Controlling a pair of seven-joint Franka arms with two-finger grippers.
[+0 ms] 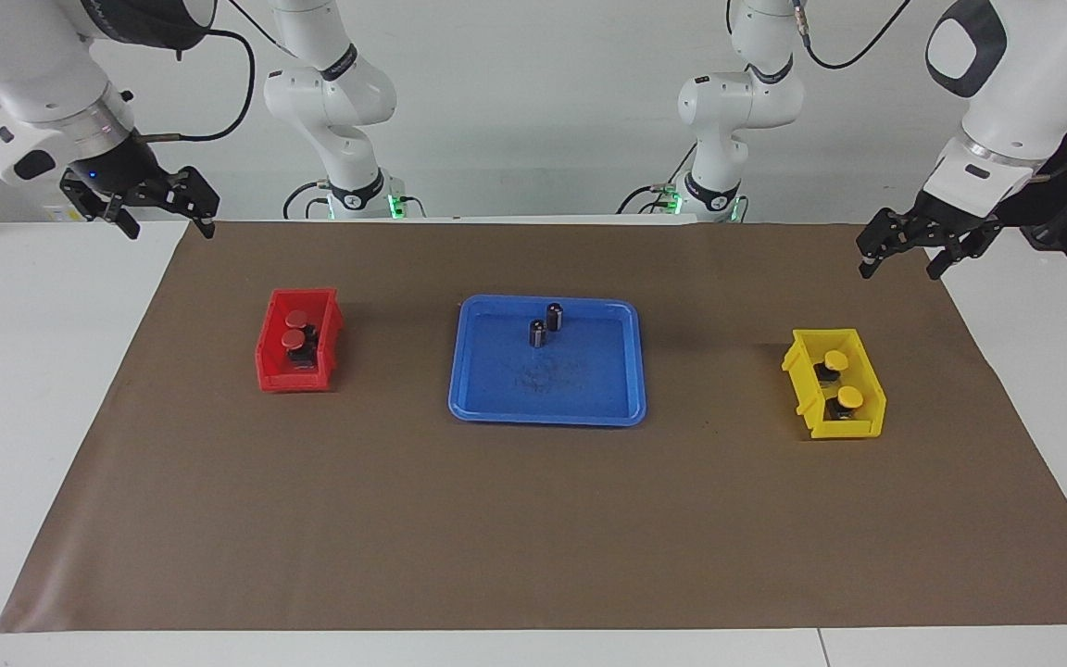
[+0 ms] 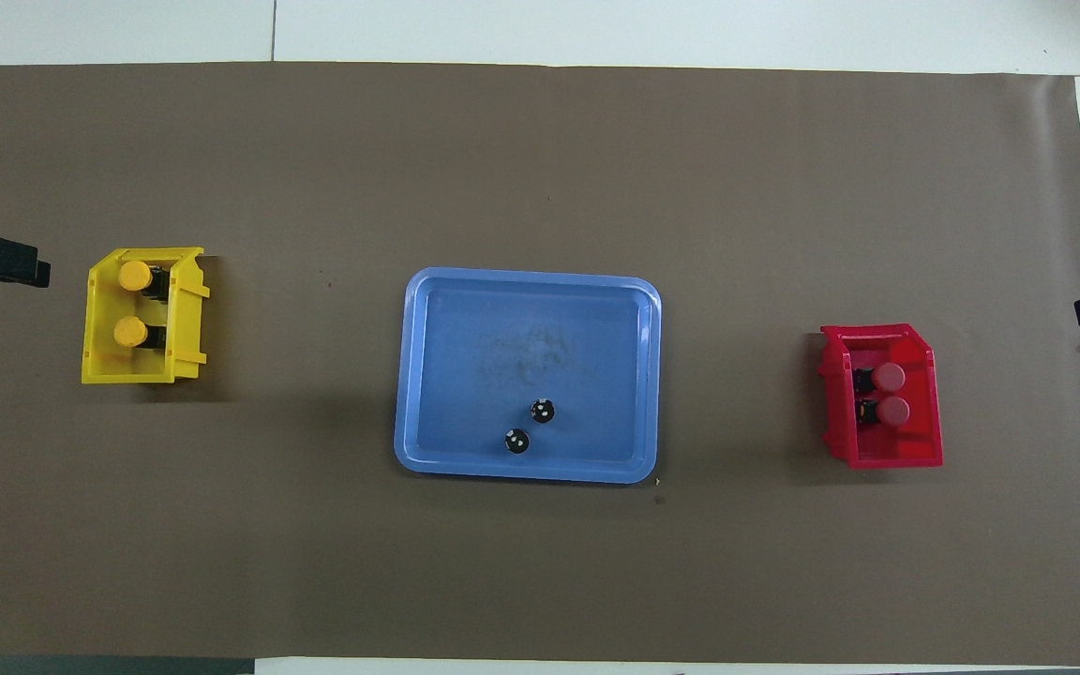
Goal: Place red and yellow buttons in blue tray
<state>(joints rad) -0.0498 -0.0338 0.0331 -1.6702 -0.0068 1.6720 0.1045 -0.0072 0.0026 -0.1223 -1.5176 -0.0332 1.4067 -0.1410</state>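
Note:
Two red buttons (image 1: pixel 294 330) sit in the small red bin (image 1: pixel 267 357) toward the right arm's end; they also show in the overhead view (image 2: pixel 891 394). Two yellow buttons (image 1: pixel 843 379) sit in the small yellow bin (image 1: pixel 858 428) toward the left arm's end, also seen from overhead (image 2: pixel 133 304). The blue tray (image 1: pixel 547 419) lies mid-table between the bins and holds no button. My left gripper (image 1: pixel 900 269) hangs open and empty over the mat's edge beside the yellow bin. My right gripper (image 1: pixel 169 225) hangs open and empty over the mat's corner near the red bin.
Two dark capless cylinders (image 1: pixel 546 324) stand upright in the blue tray's part nearer the robots, also seen from overhead (image 2: pixel 531 426). A brown mat (image 1: pixel 533 537) covers the table. Only the grippers' tips show at the overhead view's side edges.

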